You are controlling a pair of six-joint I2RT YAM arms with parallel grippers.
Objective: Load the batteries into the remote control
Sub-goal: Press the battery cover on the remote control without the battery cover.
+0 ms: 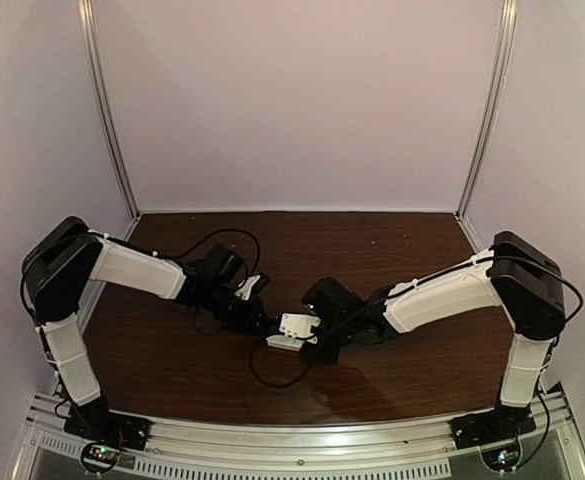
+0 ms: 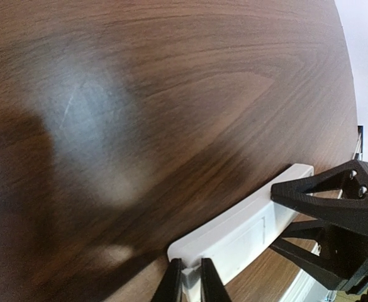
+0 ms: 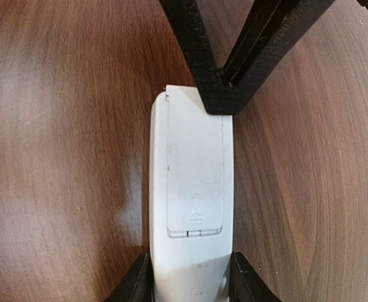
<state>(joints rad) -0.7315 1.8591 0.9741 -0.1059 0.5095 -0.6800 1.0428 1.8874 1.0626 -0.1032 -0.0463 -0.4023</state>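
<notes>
Right claw (image 3: 190, 283): clamping the remote control (image 3: 190, 189) by its sides, with the near end sitting between the fingers.
Left claw (image 2: 191, 284): fingers nearly together, nipping the remote's far corner.
Risk: the left pinch is catching very little plastic, so any sideways pull could be slipping it off or twisting the bar in the right claw.
Second risk: the batteries are showing in no view, so the loading state is staying unknowable.
Remote's look: slim and white, facing back-up, with the battery cover (image 3: 195, 170) sitting flush.
Remote's place: stretching straight ahead of the right claw, low over the table (image 3: 58, 126).
</notes>
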